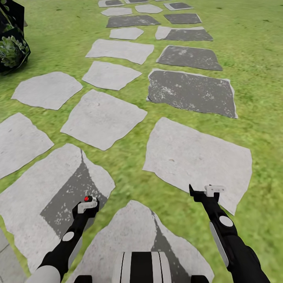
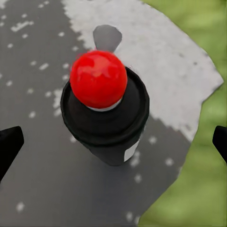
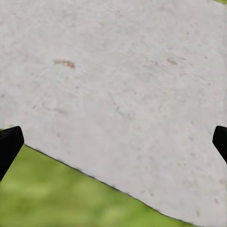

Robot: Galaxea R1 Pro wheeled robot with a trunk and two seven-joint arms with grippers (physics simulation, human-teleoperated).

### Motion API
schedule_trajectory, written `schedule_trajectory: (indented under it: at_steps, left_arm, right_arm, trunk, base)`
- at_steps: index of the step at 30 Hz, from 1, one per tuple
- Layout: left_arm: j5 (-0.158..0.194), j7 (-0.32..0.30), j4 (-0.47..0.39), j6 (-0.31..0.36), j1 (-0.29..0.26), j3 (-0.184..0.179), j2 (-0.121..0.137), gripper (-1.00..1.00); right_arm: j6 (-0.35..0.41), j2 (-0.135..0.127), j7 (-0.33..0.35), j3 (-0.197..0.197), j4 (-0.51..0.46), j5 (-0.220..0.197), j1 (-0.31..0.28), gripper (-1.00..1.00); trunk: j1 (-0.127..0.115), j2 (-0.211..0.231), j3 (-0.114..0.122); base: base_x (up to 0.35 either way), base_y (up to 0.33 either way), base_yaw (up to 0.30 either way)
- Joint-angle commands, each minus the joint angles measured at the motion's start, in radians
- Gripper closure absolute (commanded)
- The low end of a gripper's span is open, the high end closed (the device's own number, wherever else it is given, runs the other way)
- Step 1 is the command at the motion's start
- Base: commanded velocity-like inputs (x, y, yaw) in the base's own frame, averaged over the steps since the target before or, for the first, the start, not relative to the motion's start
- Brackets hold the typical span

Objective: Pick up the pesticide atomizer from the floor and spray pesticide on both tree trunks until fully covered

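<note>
Grass floor (image 1: 259, 59) crossed by a path of flat paving stones (image 1: 103, 118), pale grey and dark grey, running ahead of both arms. Dark-leaved shrub (image 1: 11, 39) far ahead of the left pincer, at the lawn's edge.

Left pincer (image 1: 87, 204): the head view gives a red dot at its tip. The left wrist view adds a black cylinder with a red ball cap (image 2: 98, 78) and a small white label patch, unreadable, between the two dark fingertips (image 2: 9, 144), which stand wide at the edges, clear of it; whether anything grips it, cannot tell. Shaded stone beneath.

Right pincer (image 1: 207, 191): fingertips (image 3: 9, 142) spread wide, nothing between. Pale stone slab (image 3: 123, 85) under it, grass beside.
</note>
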Motion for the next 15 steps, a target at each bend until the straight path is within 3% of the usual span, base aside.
schedule_trajectory:
  at_steps: [1, 15]
  left_arm:
    - [0.000, 0.000, 0.000, -0.001, 0.000, 0.000, 0.000, -1.00]
    - [0.001, 0.000, 0.000, -0.002, 0.004, 0.000, 0.000, -1.00]
  right_arm:
    - [0.000, 0.000, 0.000, 0.000, 0.000, 0.000, 0.000, -1.00]
    - [0.000, 0.000, 0.000, -0.001, 0.000, 0.000, 0.000, -1.00]
  trunk:
    - [0.000, 0.000, 0.000]
    - [0.000, 0.000, 0.000]
  base:
    - [0.042, 0.005, 0.000]
    - [0.030, 0.011, 0.000]
